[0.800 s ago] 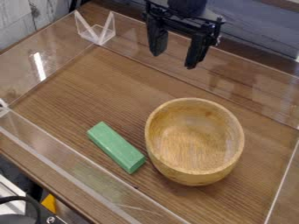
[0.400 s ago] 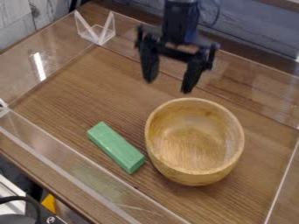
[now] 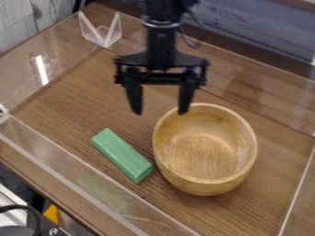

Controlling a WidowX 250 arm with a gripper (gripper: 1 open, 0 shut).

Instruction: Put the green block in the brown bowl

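The green block (image 3: 122, 154) lies flat on the wooden table at the lower left, angled toward the bottom right. Right beside it sits the round brown bowl (image 3: 204, 147), hollow and with nothing inside. My gripper (image 3: 160, 100) hangs pointing down above the table, just behind the bowl's far-left rim and up-right of the block. Its two black fingers (image 3: 133, 98) stand wide apart and open, with nothing between them.
Clear acrylic walls (image 3: 50, 69) fence the wooden table (image 3: 87, 101) on all sides. A small clear stand (image 3: 99, 30) sits at the back left corner. Bare wood lies left of the gripper and behind the bowl.
The gripper has come down and toward the front left, from the back of the table to just behind the bowl's rim. Its fingers have stayed open. Block and bowl have not moved.
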